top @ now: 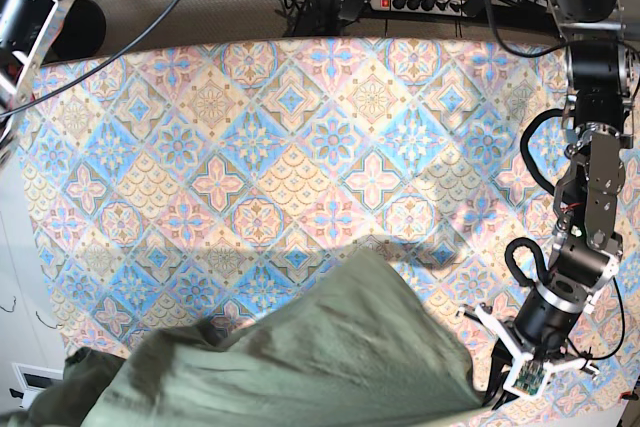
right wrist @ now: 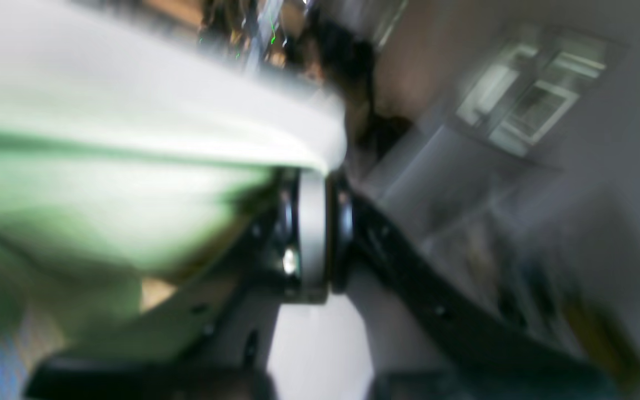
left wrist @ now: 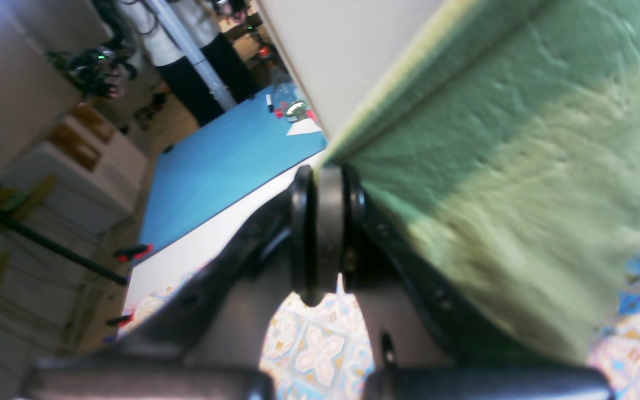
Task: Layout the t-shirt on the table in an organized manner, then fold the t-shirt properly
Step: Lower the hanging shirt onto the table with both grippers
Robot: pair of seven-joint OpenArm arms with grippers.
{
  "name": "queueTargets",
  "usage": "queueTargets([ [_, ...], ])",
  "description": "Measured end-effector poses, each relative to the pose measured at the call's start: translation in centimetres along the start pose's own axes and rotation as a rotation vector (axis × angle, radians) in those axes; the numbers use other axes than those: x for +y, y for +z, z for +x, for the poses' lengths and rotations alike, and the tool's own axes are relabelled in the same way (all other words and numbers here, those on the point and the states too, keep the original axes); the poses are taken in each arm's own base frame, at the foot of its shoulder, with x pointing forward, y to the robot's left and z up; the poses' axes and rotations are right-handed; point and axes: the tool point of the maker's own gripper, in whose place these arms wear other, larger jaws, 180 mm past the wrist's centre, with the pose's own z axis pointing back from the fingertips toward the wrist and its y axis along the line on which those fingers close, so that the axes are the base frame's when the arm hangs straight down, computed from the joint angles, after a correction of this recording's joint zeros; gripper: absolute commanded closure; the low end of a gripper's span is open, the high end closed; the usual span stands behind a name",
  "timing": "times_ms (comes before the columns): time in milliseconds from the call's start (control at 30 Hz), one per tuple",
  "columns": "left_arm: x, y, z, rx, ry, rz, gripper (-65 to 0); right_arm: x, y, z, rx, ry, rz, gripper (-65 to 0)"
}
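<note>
The olive-green t-shirt (top: 300, 367) hangs raised over the near edge of the table (top: 300, 147), spread between my two grippers and casting a shadow on the patterned cloth. In the left wrist view my left gripper (left wrist: 325, 173) is shut on an edge of the t-shirt (left wrist: 509, 166), which stretches away to the right above the table (left wrist: 320, 344). The blurred right wrist view shows my right gripper (right wrist: 313, 179) shut on the t-shirt (right wrist: 103, 189), which trails left. In the base view my left arm (top: 545, 317) is at the lower right; the right gripper is hidden there.
A power strip (top: 420, 2) and cables lie beyond the table's far edge. My right arm's upper part (top: 30, 2) stands at the far left corner. A blue surface (left wrist: 220, 161) and storage boxes (left wrist: 75, 161) show off the table.
</note>
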Motion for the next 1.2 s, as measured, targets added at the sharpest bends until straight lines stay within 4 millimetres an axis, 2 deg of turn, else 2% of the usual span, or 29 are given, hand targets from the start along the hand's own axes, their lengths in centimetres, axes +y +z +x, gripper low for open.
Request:
queueTargets([
  [67, -0.1, 0.9, -1.3, 0.042, -0.034, -0.005, 0.0, 3.2, 0.5, -5.4, 0.127, 0.030, 0.060, -0.7],
  [100, -0.3, 1.2, -1.8, 0.053, -0.040, -0.008, 0.0, 4.0, 1.1, -7.0, 0.147, 0.029, 0.065, -0.7],
  [167, -0.9, 2.0, -2.2, 0.056, -0.052, -0.025, 0.0, 3.6, 2.8, -7.8, 0.129, 0.033, 0.036, -0.7],
  [233, -0.2, 2.7, -2.1, 0.045, -0.038, -0.012, 0.0, 2.7, 4.6, -8.0, 0.118, 0.057, -0.006, -0.7],
  [367, 3.1, 3.8, -1.1, 0.005, -0.017, 0.079, 0.0, 4.4, 5.9, -9.6, 0.130, 0.093, 0.023, -0.7],
  [533, 4.0, 4.1, -1.2, 0.016, -0.031, 0.081, 0.0, 6.5, 6.5, -13.0, 0.206, 0.107, 0.079, -0.7],
  [633, 5.2, 4.2, -0.1, -0.015, -0.030, 0.115, 0.0, 6.7, 6.3, -12.5, 0.180, 0.086, 0.086, -0.7],
  [767, 5.6, 1.6, 0.5, 0.000, -0.035, 0.103, 0.0, 7.4, 5.4, -13.2, 0.179, 0.024, 0.098, -0.7],
  [833, 5.6, -0.2, 1.1, -0.008, 0.004, 0.098, 0.0, 8.0, 3.7, -12.9, 0.175, -0.022, 0.110, -0.7],
  [900, 6.2, -2.3, 1.0, 0.026, 0.039, 0.098, 0.0, 8.6, 1.7, -11.6, 0.140, -0.042, 0.150, -0.7],
  [967, 7.2, -4.3, 1.8, 0.036, 0.074, 0.115, 0.0, 8.2, -0.2, -10.1, 0.100, -0.073, 0.158, -0.7],
  [1033, 7.5, -6.3, 3.6, 0.023, 0.089, 0.113, 0.0, 8.5, -2.3, -8.0, 0.033, -0.125, 0.192, -0.7],
  [1100, 8.1, -8.1, 5.5, 0.015, 0.109, 0.112, 0.0, 7.8, -4.1, -6.5, 0.018, -0.153, 0.195, -0.7],
  [1200, 7.9, -10.8, 8.7, -0.040, 0.141, 0.096, 0.0, 6.4, -6.4, -2.8, -0.045, -0.180, 0.206, -0.7],
])
